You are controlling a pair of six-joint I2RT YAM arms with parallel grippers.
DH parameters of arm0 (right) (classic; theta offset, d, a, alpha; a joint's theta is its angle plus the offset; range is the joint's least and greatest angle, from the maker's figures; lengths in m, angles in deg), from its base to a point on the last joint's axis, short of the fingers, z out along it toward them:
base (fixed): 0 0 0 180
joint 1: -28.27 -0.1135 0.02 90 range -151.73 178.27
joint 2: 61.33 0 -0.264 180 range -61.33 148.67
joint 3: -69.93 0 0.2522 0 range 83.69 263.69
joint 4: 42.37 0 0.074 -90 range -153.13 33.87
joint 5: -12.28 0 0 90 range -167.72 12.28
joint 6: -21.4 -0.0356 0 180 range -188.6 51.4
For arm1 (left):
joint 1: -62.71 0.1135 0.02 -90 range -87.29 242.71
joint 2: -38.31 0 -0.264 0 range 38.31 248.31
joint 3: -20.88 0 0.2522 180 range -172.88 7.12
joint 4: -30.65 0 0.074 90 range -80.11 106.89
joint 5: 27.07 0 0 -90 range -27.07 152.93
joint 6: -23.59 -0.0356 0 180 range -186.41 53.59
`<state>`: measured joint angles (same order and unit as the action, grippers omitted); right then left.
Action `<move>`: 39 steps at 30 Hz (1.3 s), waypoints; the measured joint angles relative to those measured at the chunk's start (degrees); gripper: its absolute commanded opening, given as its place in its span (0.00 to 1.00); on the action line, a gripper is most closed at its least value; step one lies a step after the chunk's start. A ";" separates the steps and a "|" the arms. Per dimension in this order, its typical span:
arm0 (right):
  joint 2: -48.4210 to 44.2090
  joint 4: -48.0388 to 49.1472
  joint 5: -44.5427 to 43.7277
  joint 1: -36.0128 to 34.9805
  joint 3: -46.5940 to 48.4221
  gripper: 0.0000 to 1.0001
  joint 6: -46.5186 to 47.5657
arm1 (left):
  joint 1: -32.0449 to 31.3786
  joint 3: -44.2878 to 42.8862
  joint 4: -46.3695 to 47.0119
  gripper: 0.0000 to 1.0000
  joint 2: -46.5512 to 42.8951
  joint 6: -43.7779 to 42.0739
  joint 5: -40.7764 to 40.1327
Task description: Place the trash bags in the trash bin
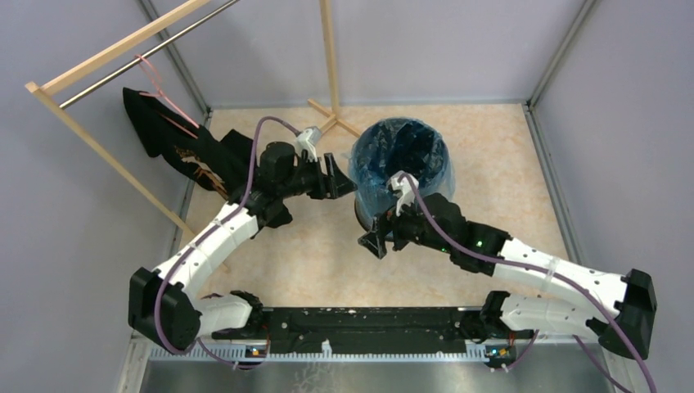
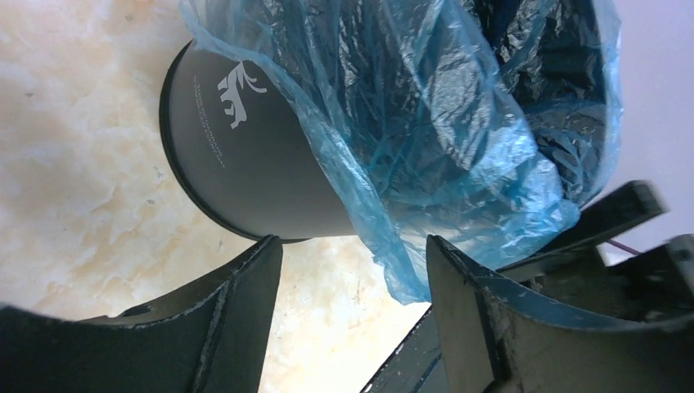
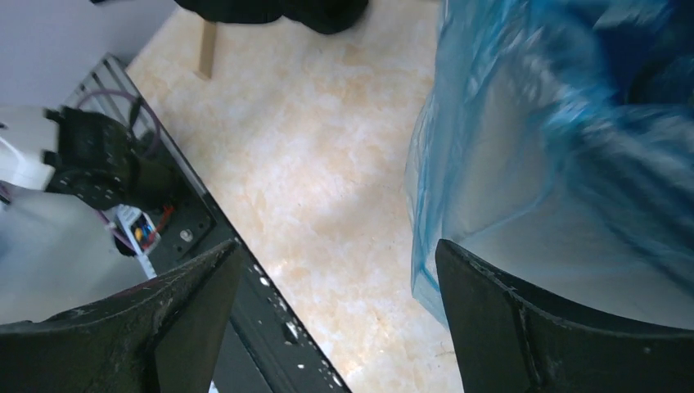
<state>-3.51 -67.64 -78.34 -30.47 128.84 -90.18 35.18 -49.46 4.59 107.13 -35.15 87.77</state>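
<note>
The trash bin (image 1: 362, 214) stands upright at the middle back of the table, a dark grey cylinder with a white logo in the left wrist view (image 2: 245, 164). The light-blue trash bag (image 1: 385, 160) lines its inside and hangs crumpled over the rim and down the outer wall (image 2: 425, 123). My left gripper (image 1: 342, 182) is open and empty just left of the bin, the bag's hanging edge between its jaws. My right gripper (image 1: 375, 240) is open and empty at the bin's near side; its right finger (image 3: 491, 311) lies next to the bag film (image 3: 507, 123).
A black garment (image 1: 176, 143) hangs with a pink hanger on a wooden rack (image 1: 98, 139) at the back left. A wooden post (image 1: 330, 57) stands behind the bin. The black base rail (image 1: 360, 323) runs along the near edge. Grey walls enclose the table.
</note>
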 measured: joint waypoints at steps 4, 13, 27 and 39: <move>-2.82 -0.15 -0.61 0.02 2.03 0.89 -1.46 | 0.00 2.36 4.92 0.63 1.88 2.47 0.92; -4.42 -13.49 -6.64 0.39 16.02 0.93 -2.05 | 0.07 4.15 9.16 0.52 10.78 3.96 1.01; -3.23 -6.91 30.91 64.67 12.52 0.80 -12.28 | 0.07 6.62 6.71 0.53 10.45 3.26 0.39; 4.94 12.68 45.86 68.94 -2.80 0.53 -24.79 | 0.07 6.54 6.75 0.49 8.04 3.78 1.20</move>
<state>1.43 -54.97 -32.48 38.46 126.04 -114.97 35.24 -42.92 11.35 115.17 -31.37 88.97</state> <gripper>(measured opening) 0.624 0.508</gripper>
